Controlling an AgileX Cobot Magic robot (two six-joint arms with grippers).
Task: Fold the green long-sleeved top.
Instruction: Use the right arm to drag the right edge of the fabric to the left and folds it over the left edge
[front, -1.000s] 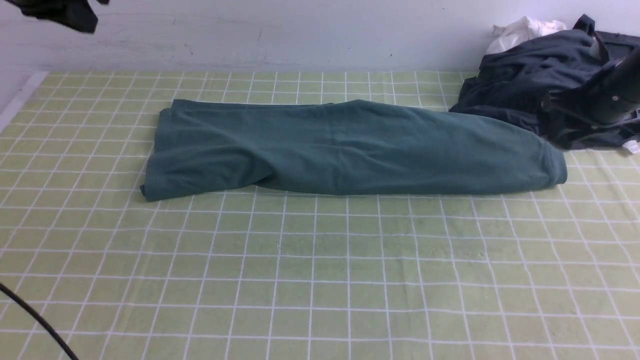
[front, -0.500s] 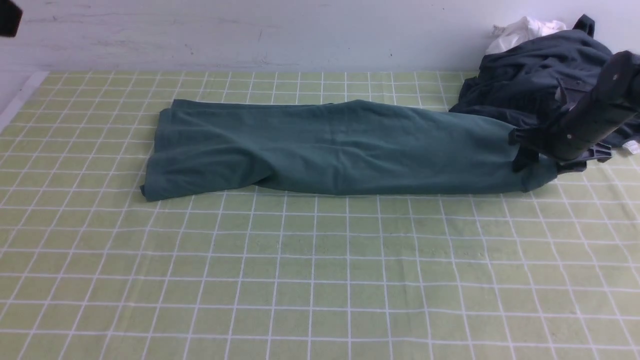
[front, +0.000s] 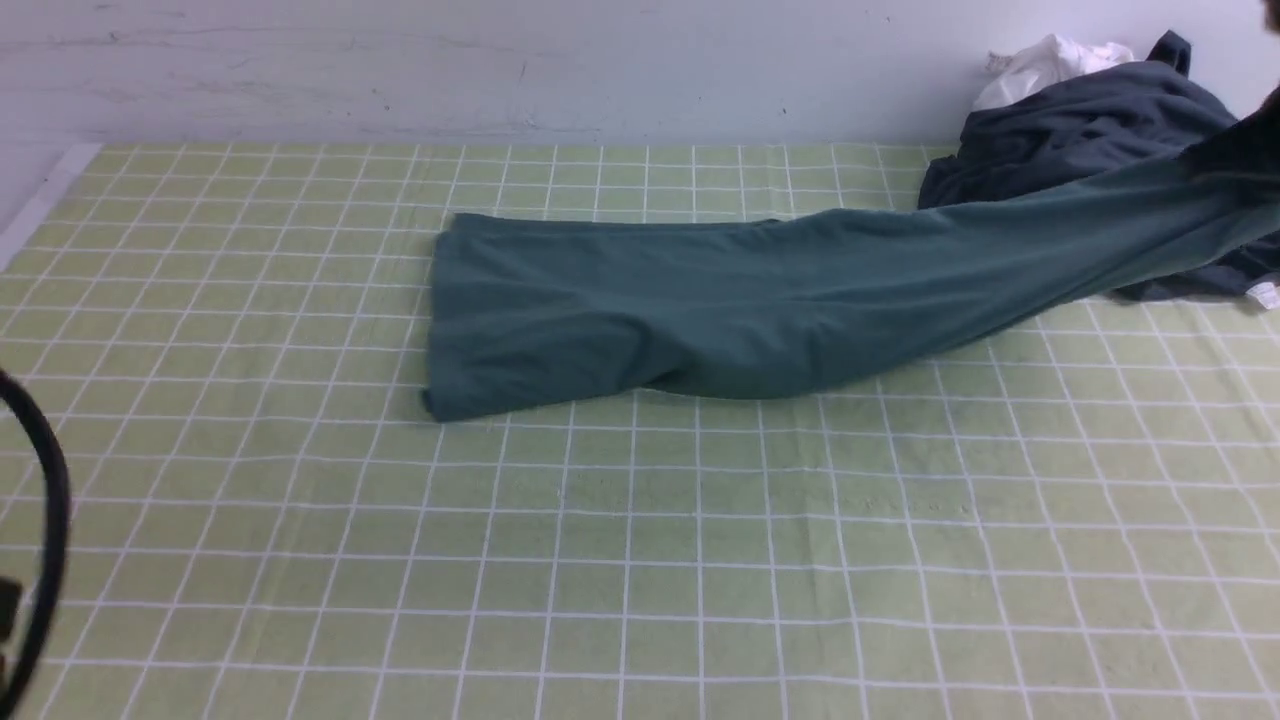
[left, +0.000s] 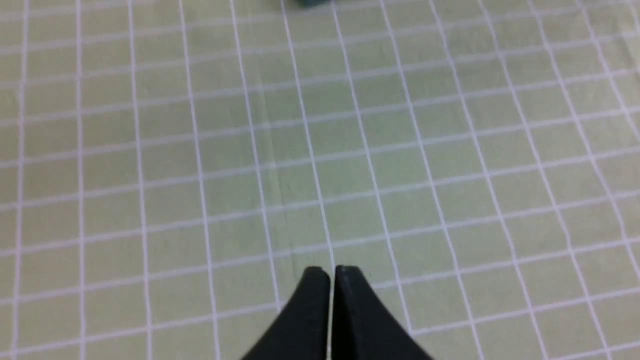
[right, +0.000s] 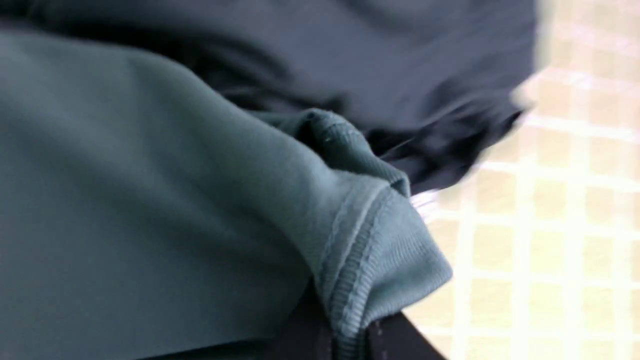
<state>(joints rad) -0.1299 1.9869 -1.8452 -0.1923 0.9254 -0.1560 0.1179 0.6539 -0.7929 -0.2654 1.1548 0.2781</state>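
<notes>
Right fingers (right: 402, 342) pinch the ribbed edge of the green top (front: 760, 300), lifted off the table (front: 640, 560); left fingers (left: 310, 310) pressed together, empty

- A pale green cloth (front: 640, 560) ruled with a white grid covers the tabletop. It lies mostly flat, with faint creases near the centre.
- A dark charcoal-grey garment (front: 1060, 130) sits crumpled in a heap at 2 o'clock on the tabletop, close to the wall. The right wrist view shows it only as a blur.
- A small white cloth (front: 1045, 62) lies bunched against the heap's far side, at the heap's 11 o'clock.
- A small white tag (front: 1265, 293) shows at the heap's near edge, at 3 o'clock on the tabletop.
- A scuffed whitish wall (front: 500, 60) runs along the tabletop's far edge, at 12 o'clock.
</notes>
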